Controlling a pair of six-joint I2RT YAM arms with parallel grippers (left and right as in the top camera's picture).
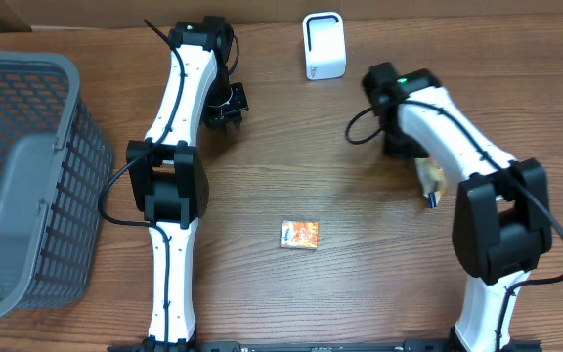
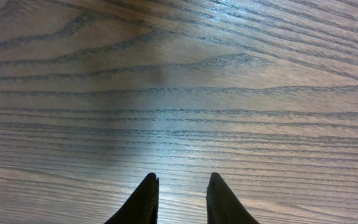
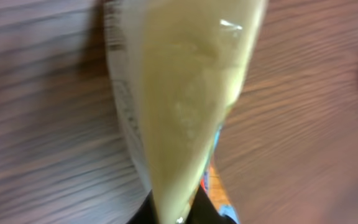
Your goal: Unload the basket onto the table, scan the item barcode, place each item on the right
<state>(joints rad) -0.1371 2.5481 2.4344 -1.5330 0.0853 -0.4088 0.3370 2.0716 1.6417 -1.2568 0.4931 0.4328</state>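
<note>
Entry: yellowish pouch [image 3: 185, 93], in hand at 3 o'clock.
We record the right gripper [image 3: 179, 214] clamped on it; white scanner [image 1: 323, 45] at 12 o'clock; orange packet [image 1: 300, 235] near centre; left gripper [image 2: 183, 178] at 11 o'clock, jaws slightly apart, holding nothing.

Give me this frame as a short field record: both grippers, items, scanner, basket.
left gripper: slightly open, empty, over bare table
right gripper: shut on pouch
pouch: yellowish, printed, held on the right side, away from the scanner
scanner: white, upright at far edge, nothing in front of it
packet: small, orange, flat mid-table, untouched
basket: grey solid plastic, at the table's left side
scan status: not yet at scanner
</note>
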